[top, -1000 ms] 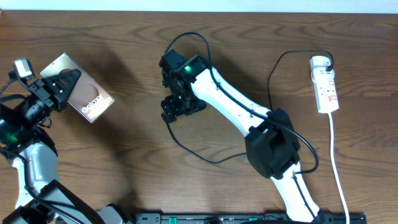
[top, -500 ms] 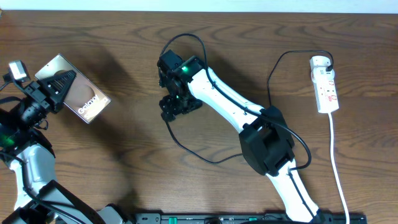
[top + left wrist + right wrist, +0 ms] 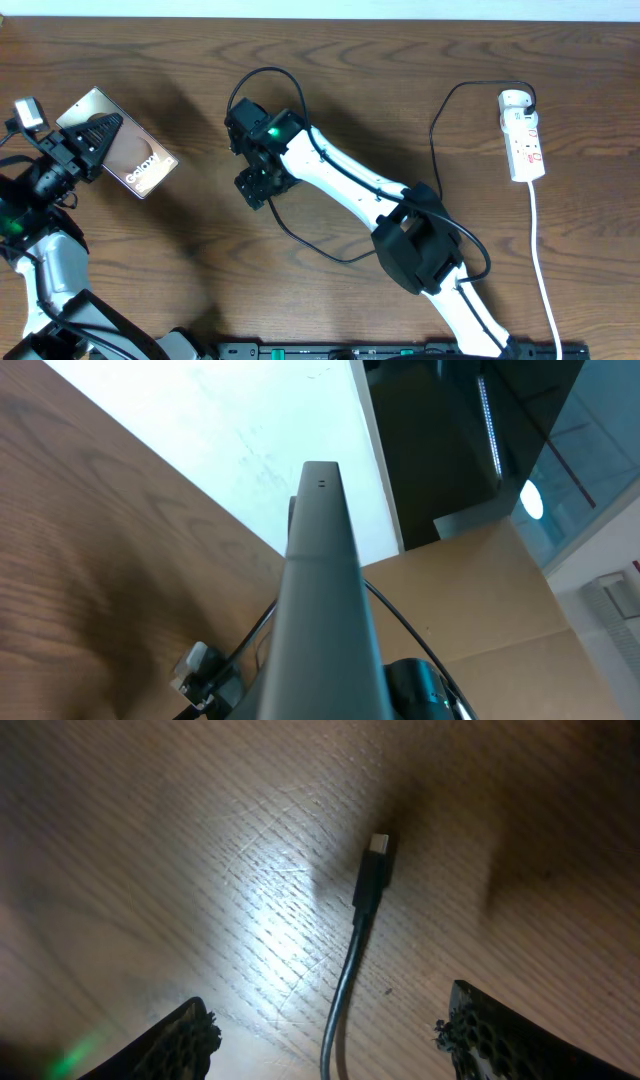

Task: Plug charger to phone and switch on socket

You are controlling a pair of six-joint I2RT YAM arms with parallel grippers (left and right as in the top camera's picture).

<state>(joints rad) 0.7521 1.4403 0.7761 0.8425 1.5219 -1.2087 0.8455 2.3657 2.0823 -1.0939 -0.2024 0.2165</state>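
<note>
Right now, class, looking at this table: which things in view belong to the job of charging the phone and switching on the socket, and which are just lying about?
Belong to the job:
- phone, held by the left gripper
- charger, loose on the wood, plug tip between the open right gripper fingers
- socket, far right

Just lying about:
- nothing else; only the bare table

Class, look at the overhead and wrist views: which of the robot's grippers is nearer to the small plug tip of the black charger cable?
The right. The right gripper hovers open over the charger's plug tip, which lies loose on the table. The left gripper is far off at the left edge, shut on the phone.
</note>
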